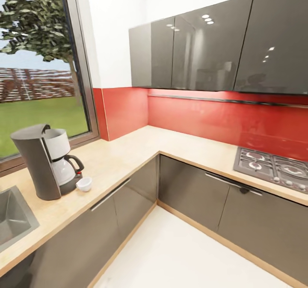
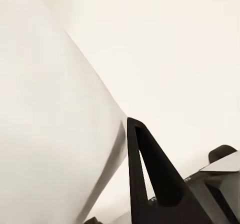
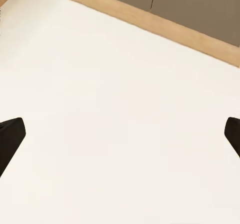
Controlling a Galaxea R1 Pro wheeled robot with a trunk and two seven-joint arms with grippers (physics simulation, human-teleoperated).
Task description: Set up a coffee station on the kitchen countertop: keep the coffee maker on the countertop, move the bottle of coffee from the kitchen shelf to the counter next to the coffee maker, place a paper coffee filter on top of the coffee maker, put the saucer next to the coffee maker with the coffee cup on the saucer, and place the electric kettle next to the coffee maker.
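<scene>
You're facing the corner bench, both arms carrying nothing.
Coffee maker [image 1: 40,161] stays put, cup [image 1: 84,184] beside it (no saucer); right gripper [image 3: 120,134] spread wide over floor [image 3: 120,84], left gripper [image 2: 150,174] unclear.

Red backsplash [image 1: 222,121], glossy grey wall cabinets [image 1: 205,48], window [image 1: 38,65] onto lawn, pale floor [image 1: 179,253].

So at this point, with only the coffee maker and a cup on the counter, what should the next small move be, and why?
Probably turn the base to look for the shelf. The coffee maker and white cup sit on the countertop, with no saucer under the cup, and the right gripper hangs open over bare floor, holding nothing.
</scene>
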